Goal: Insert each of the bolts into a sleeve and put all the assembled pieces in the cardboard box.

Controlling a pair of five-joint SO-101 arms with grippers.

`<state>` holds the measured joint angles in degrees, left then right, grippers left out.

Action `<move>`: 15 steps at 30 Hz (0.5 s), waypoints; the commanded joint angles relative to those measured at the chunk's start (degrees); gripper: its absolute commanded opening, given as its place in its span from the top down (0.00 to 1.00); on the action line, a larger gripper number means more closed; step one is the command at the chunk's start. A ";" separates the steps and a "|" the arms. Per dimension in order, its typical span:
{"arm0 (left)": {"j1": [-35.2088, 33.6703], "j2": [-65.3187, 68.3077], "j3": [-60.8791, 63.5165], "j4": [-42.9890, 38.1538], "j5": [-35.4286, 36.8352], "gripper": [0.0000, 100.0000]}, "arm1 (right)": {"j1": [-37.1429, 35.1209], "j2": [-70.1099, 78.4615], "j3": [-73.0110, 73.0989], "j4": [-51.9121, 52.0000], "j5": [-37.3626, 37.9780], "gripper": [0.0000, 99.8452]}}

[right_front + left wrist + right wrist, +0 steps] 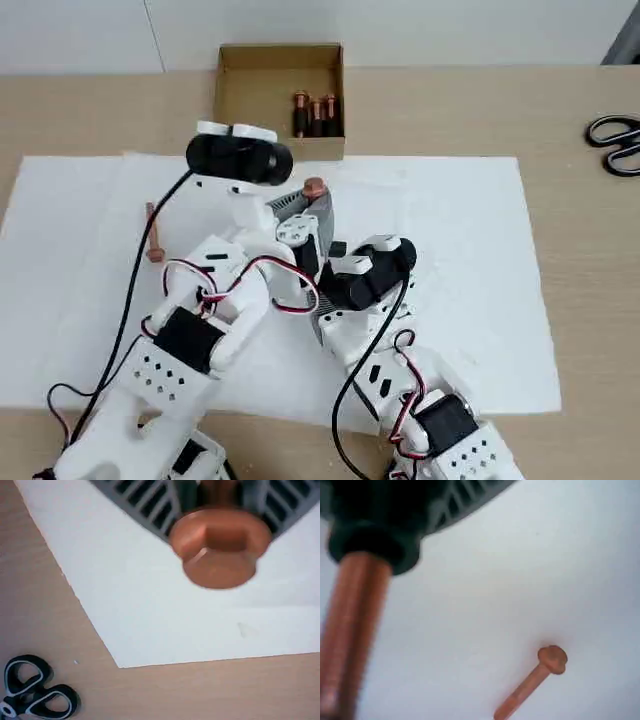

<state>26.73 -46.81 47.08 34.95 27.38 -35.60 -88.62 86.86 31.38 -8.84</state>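
My left gripper [308,208] is shut on a copper bolt [220,545], whose hex head [314,187] points toward the cardboard box [232,95]. My right gripper [334,252] sits just on the near side of it, shut on a black sleeve [370,547]. The bolt's threaded shaft [347,635] is only partly in that sleeve. Both grippers meet above the middle of the white sheet [470,260]. A loose copper bolt [153,232] lies on the sheet to the left, its head [552,659] toward the table's front edge. Three assembled pieces [316,115] stand in the box's near right corner.
Black-handled scissors [615,143] lie on the bare wooden table at the far right, off the sheet's corner [117,666]. A black cable [135,270] runs from the left arm across the sheet next to the loose bolt.
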 commanded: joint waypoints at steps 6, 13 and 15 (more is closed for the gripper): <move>0.26 -1.85 0.92 -2.64 0.26 0.99 | -0.04 -1.19 -1.14 -1.01 -0.44 1.00; 0.26 -1.85 0.57 0.53 0.26 0.99 | 0.04 -1.19 -1.14 -1.01 -0.35 1.00; 0.35 -1.85 0.57 1.58 0.26 0.99 | 0.04 -1.19 -1.14 -1.01 -0.35 1.00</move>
<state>26.73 -46.81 48.22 35.65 27.38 -35.60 -88.62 86.86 31.38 -8.84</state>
